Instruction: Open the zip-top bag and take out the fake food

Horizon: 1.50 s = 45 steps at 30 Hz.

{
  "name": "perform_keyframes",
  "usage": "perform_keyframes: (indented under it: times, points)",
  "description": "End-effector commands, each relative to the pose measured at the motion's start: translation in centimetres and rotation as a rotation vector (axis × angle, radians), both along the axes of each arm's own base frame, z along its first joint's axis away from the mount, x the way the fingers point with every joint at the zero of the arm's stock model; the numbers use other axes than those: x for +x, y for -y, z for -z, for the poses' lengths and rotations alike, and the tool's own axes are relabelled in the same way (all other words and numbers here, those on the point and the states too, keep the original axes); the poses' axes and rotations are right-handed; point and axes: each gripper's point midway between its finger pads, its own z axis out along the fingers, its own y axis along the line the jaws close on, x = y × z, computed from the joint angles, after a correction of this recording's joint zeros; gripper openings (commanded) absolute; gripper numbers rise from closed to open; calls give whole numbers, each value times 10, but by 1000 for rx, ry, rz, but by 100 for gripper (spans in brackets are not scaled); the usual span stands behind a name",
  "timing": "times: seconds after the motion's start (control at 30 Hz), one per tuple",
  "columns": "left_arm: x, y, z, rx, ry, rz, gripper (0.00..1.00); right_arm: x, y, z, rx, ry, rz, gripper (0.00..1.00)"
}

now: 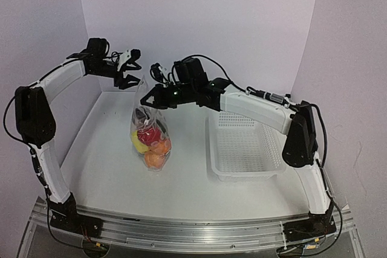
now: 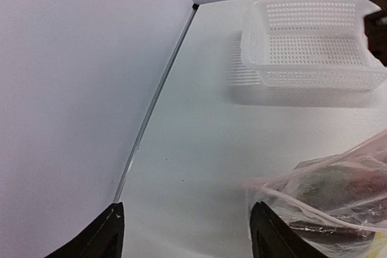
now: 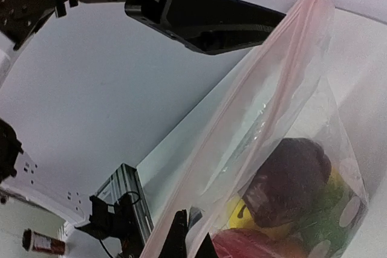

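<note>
Opening step: the right pincer [image 3: 192, 243] is closed on the zip-top bag [image 1: 145, 106] top edge. The left pincer [image 2: 186, 207], wide open and empty beside that edge, should next grip the opposite lip.

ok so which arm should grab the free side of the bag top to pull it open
Left. Its tool is open and empty, right beside the top edge of the zip-top bag, while the right tool appears clamped on the bag, holding it upright.
</note>
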Motion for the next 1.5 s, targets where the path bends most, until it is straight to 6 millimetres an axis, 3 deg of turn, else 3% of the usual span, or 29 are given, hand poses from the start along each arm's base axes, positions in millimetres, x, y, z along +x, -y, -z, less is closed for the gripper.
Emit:
perform_keyframes:
  times: [0.0,0.07,0.23,0.33,0.37,0.47,0.6,0.77,0.97,1.27,1.37,1.47]
  points:
    - [38,-10,-49,-167,-104,-253,93,40,9,-13,101,-168,322,0]
    - [41,-16,-58,-243,-208,-318,99,51,17,-9,100,-163,401,0]
    - [39,-27,-73,-395,-535,-519,98,63,27,-16,101,-116,489,0]
    - [15,-12,-53,-329,-688,-598,93,65,30,-21,100,-85,505,0]
    - [2,-4,-38,-279,-733,-625,92,64,29,-21,97,-80,503,0]
    - [-21,8,-15,-205,-781,-686,91,62,26,-21,94,-70,490,0]
    - [-13,4,-7,-216,-785,-774,88,55,19,-23,84,-34,458,0]
    - [-21,28,1,-198,-815,-729,79,50,16,-26,72,5,437,0]
    - [-27,17,30,-123,-862,-812,58,47,15,-27,69,15,427,0]
    - [-40,26,36,-109,-919,-745,61,48,10,-26,69,22,417,0]
    - [-48,23,57,-58,-963,-755,46,49,11,-29,70,35,420,0]
    - [-55,18,70,-18,-995,-774,3,50,14,-31,60,57,428,0]
